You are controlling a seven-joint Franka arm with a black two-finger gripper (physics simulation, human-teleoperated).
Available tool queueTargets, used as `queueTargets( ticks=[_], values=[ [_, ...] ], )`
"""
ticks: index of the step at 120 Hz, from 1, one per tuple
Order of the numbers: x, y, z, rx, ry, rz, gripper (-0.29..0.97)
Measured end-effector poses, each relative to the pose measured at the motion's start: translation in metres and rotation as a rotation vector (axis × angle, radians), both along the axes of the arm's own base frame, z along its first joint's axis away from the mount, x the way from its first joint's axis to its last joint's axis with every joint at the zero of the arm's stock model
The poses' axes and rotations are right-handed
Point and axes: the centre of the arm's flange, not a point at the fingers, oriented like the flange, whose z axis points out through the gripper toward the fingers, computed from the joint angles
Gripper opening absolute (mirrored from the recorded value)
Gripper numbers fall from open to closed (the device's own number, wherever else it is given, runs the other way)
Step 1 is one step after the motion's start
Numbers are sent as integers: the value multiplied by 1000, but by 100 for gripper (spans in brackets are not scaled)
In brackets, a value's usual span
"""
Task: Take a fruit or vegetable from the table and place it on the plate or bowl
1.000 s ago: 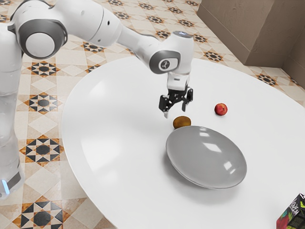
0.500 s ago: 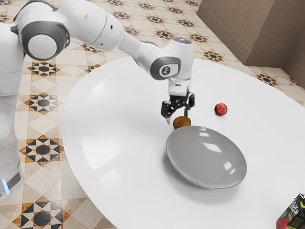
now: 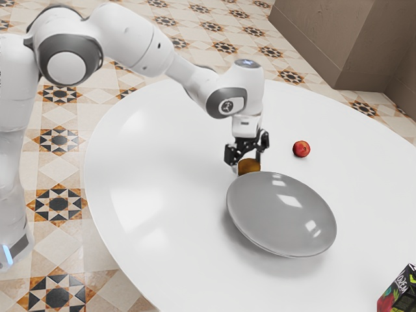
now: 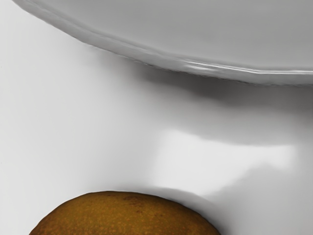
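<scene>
Wide open at the gripper (image 3: pixel 245 158), poised over the kiwi (image 3: pixel 249 168) beside the grey plate (image 3: pixel 286 221). Likely light, firm, fuzzy: best pinched gently across its middle.

Exterior camera: high, off to one side, looking down across the white table (image 3: pixel 162 195). The arm (image 3: pixel 175 65) enters from frame's upper left.
Wrist camera: on the hand, close over the table, facing the grey bowl (image 3: pixel 286 224) (image 4: pixel 195 66) rim.
Shared: brown fruit (image 3: pixel 249 167) (image 4: pixel 122 215), bowl rim, table surface.
</scene>
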Motion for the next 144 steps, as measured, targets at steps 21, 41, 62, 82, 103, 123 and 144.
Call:
queueTargets(
  ticks=[21,41,62,82,103,123,144],
  values=[
    [8,5,-15,28,-26,3,64],
    [12,8,-14,53,-66,3,28],
    [13,13,-4,59,-108,27,5],
    [7,12,32,51,-149,46,4],
    [-16,-19,98,24,-173,21,1],
    [-32,-77,119,-3,-124,-34,-1],
    [-45,-138,120,-22,-62,-77,-2]
  ],
)
